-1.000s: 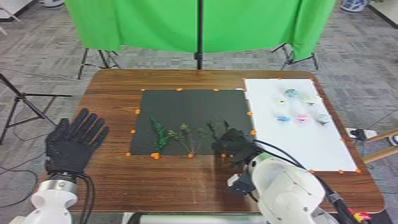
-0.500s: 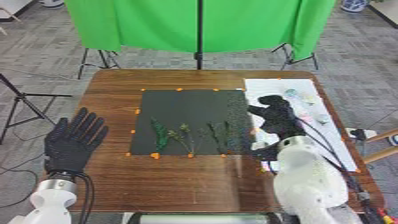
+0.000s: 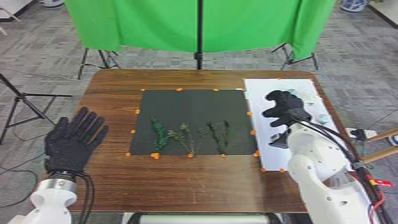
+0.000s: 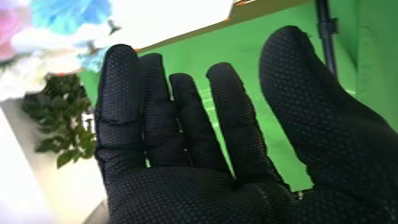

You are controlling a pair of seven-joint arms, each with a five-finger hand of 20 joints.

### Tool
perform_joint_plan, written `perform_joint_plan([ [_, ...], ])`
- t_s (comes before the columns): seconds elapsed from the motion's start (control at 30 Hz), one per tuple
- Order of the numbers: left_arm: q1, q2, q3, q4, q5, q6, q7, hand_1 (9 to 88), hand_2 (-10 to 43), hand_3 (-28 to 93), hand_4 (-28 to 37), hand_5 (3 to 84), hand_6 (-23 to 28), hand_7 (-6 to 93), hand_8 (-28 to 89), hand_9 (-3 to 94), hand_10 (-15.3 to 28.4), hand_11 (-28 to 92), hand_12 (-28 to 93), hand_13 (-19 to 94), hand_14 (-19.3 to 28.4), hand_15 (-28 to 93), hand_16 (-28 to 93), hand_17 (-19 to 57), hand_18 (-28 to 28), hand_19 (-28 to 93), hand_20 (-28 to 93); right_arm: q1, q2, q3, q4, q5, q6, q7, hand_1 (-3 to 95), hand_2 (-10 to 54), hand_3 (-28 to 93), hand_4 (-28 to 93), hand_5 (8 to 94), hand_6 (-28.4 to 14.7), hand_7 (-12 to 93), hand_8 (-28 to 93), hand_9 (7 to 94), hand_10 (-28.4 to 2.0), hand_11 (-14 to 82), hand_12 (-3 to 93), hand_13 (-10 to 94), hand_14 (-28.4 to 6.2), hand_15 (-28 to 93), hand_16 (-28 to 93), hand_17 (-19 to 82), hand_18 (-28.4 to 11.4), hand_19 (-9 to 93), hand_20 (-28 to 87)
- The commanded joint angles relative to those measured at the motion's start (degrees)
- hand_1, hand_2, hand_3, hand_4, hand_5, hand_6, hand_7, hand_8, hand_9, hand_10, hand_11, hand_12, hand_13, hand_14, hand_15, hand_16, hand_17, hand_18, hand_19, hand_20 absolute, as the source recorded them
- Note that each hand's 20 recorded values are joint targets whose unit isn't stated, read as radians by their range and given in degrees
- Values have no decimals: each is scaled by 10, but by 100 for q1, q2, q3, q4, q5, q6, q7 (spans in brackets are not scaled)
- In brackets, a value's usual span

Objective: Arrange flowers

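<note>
Left hand: the left hand [image 3: 71, 145] is at the left of the head view, by the table's left edge, fingers straight and slightly spread, pointing up the frame, nothing in it.
Right hand: the right hand [image 3: 286, 106] is over the white sheet [image 3: 274, 159], right of centre in the head view. In the right wrist view the right hand [image 4: 187, 197] is open, fingers straight and thumb well apart from them, gripping nothing.
Flower heads: a pale blue flower [image 4: 71, 14] and a pink flower [image 4: 6, 29] show beyond the fingers in the wrist view, with whitish petals and dark green leaves [image 4: 60, 117] near them; in the head view, pale flowers [image 3: 323, 118] lie on the white sheet, just beside the right hand.
Stems: on the dark sheet [image 3: 188, 107] at the middle of the head view, along its lower part, lie a leafy green sprig [image 3: 160, 135], thin branching stems [image 3: 188, 137] and slender upright-lying stems [image 3: 218, 137], in that order from left to right.
Sheet edges: small orange marks line both sheets on the brown table [image 3: 178, 185].
Backdrop: green cloth [image 3: 147, 25] hangs across the upper frame.
</note>
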Motion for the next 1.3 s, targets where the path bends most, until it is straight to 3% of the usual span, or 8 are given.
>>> perform_joint_plan([
  [0.03, 32, -65, 40, 2, 19, 6, -32, 302, 107, 726, -221, 441, 79, 102, -76, 398, 145, 195, 145, 314, 152, 391, -21, -35, 147, 308, 188, -46, -24, 68, -42, -380, -474, 329, 504, -95, 808, -282, 468, -51, 168, -124, 429, -170, 106, 142, 387, -160, 364, 177, 228, -212, 721, 309],
  [0.43, 24, -56, 45, -6, 8, 9, -3, 302, 109, 724, -221, 442, 80, 101, -76, 398, 145, 195, 144, 314, 152, 392, -21, -35, 146, 307, 189, 28, -92, -128, 400, -794, -526, 589, 573, -95, 791, -283, 504, -44, 196, -123, 478, -173, 152, 168, 481, -134, 480, 190, 293, -210, 797, 367],
  [0.6, 6, -67, 64, 5, 9, 6, -9, 302, 109, 724, -221, 442, 80, 102, -76, 398, 146, 195, 144, 314, 151, 392, -21, -35, 147, 307, 189, 48, -117, -175, 625, -531, -108, 858, 675, -95, 659, -282, 535, -36, 232, -130, 539, -158, 218, 196, 552, -74, 410, 352, 339, -175, 772, 355],
  [0.7, 17, -70, 67, 1, 6, 9, -8, 302, 109, 725, -221, 441, 80, 101, -76, 399, 146, 195, 144, 315, 151, 392, -21, -34, 146, 307, 189, 34, -110, -227, 744, -551, 245, 936, 697, -95, 649, -282, 567, -28, 274, -135, 625, -137, 192, 298, 636, -53, 328, 392, 362, -132, 877, 173],
  [0.77, 21, -68, 62, -2, 3, 7, -4, 302, 109, 725, -221, 441, 81, 101, -76, 398, 146, 195, 144, 314, 151, 392, -21, -34, 146, 307, 189, 18, -93, -257, 776, -563, 421, 941, 709, -95, 647, -283, 585, -27, 321, -34, 690, -122, 134, 405, 677, -44, 297, 412, 386, -105, 923, 97],
  [0.83, 34, -72, 48, -9, -3, 5, 11, 301, 109, 725, -221, 441, 81, 102, -75, 398, 146, 195, 144, 314, 151, 392, -21, -34, 146, 307, 189, 20, -74, -299, 825, -606, 654, 911, 716, -95, 648, -283, 599, -31, 366, 45, 717, -114, 137, 444, 702, -40, 291, 430, 408, -95, 932, 87],
  [1.07, 36, -54, -15, -18, -13, 0, 40, 302, 108, 726, -221, 441, 82, 102, -76, 398, 145, 195, 144, 314, 152, 393, -22, -34, 146, 307, 189, 24, 23, -405, 686, -595, 1306, 844, 737, -95, 679, -281, 615, -31, 422, 84, 741, -108, 156, 480, 736, -31, 287, 477, 429, -73, 932, 113],
  [1.3, 22, -27, -110, -12, -24, 26, 63, 302, 108, 725, -221, 441, 81, 103, -76, 398, 145, 196, 144, 314, 151, 393, -21, -34, 146, 307, 189, 163, 137, -669, 27, -158, 1674, 654, 740, -95, 685, -282, 617, -30, 428, 88, 744, -109, 161, 488, 742, -31, 285, 490, 431, -76, 932, 125],
])
